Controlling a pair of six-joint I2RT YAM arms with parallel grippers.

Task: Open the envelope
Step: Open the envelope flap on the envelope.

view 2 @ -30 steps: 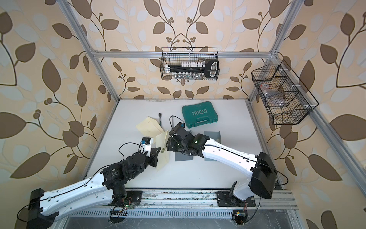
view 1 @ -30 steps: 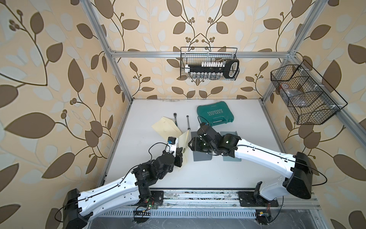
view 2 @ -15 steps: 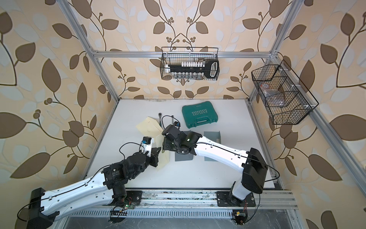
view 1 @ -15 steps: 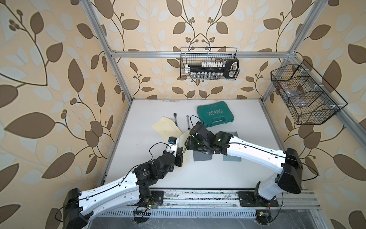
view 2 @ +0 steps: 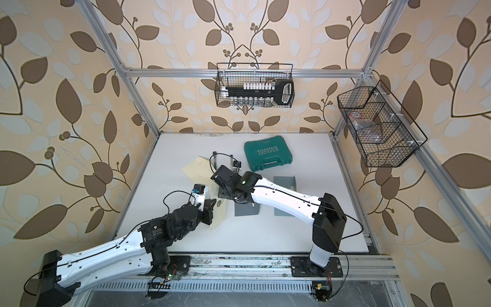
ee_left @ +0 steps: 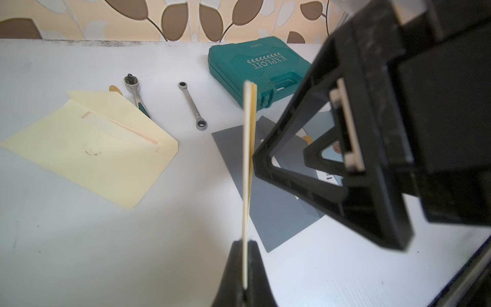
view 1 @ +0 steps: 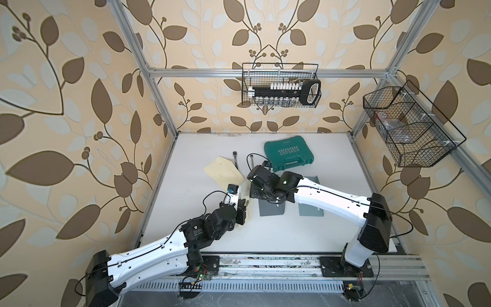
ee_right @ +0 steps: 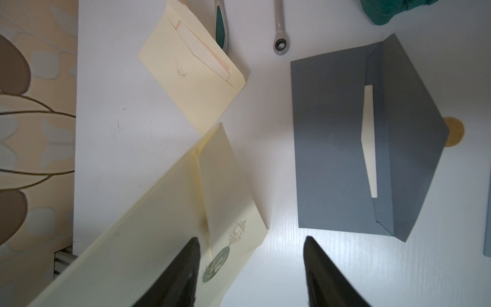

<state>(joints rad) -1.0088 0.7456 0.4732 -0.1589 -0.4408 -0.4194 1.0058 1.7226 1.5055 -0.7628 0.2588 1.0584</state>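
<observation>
My left gripper is shut on the lower edge of a cream envelope, which it holds upright, edge-on to its camera. In a top view the envelope stands just in front of the left gripper. In the right wrist view its flap, with a round green seal at the tip, stands angled off the body. My right gripper is open above it. The flap lies between its two fingers, one dark finger at the fold. In both top views the right gripper hangs over the envelope.
An opened cream envelope lies to the back left beside two ratchet wrenches. An opened grey envelope lies to the right, a bluish one further right. A green tool case sits behind; wire baskets hang on the walls.
The right gripper has turned a little over the held envelope, jaws still open. The left arm and the envelope have stayed where they were.
</observation>
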